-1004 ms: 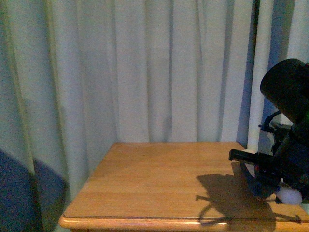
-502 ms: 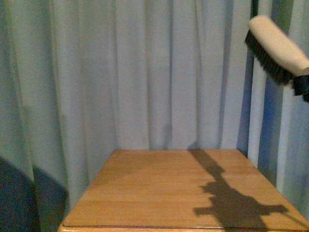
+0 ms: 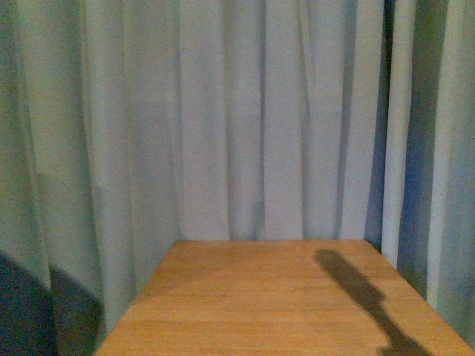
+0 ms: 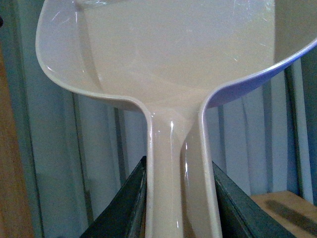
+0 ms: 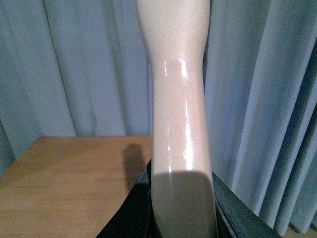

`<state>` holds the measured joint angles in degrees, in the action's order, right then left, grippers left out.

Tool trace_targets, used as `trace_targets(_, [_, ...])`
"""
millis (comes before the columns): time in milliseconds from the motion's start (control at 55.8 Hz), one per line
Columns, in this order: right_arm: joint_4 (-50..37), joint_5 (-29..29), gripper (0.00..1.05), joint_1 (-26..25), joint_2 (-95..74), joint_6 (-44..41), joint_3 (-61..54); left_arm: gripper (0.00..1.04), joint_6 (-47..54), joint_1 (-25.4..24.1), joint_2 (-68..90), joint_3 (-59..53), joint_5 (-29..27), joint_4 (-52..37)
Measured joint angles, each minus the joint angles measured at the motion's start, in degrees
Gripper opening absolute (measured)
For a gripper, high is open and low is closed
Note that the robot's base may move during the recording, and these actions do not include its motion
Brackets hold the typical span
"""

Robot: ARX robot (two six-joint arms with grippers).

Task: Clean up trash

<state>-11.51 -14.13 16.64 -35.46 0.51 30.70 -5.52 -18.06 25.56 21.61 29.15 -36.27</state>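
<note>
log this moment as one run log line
left gripper shut on dustpan | right gripper shut on pale handle | trash not in view | table shows a shadow

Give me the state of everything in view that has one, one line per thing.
Dustpan: held by its handle, no trash seen in the visible part.
Left end effector: shut on the dustpan handle.
Pale handle: gripped by the right end effector.
Right end effector: shut on the pale handle.
Curtain: drawn closed behind the table.

The wooden tabletop (image 3: 260,297) lies open for passage; curtains (image 3: 223,111) wall its back and both sides.
</note>
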Motion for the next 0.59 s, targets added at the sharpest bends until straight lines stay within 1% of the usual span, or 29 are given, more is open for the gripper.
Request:
trace_targets(287, [-1.92, -2.93, 0.20, 1.20, 6.82, 1.16, -4.52, 0.29, 0.00, 0.00, 0.00, 0.00, 0.02, 0.00])
trace_targets(430, [-2.73, -4.79, 0.20, 1.11, 7.43, 1.07, -5.88, 0.29, 0.00, 0.00, 0.00, 0.00, 0.00, 0.00])
trace_targets(592, [-2.64, -5.22, 0.20, 1.05, 7.41, 0.98, -6.21, 0.29, 0.00, 0.00, 0.00, 0.00, 0.00, 0.00])
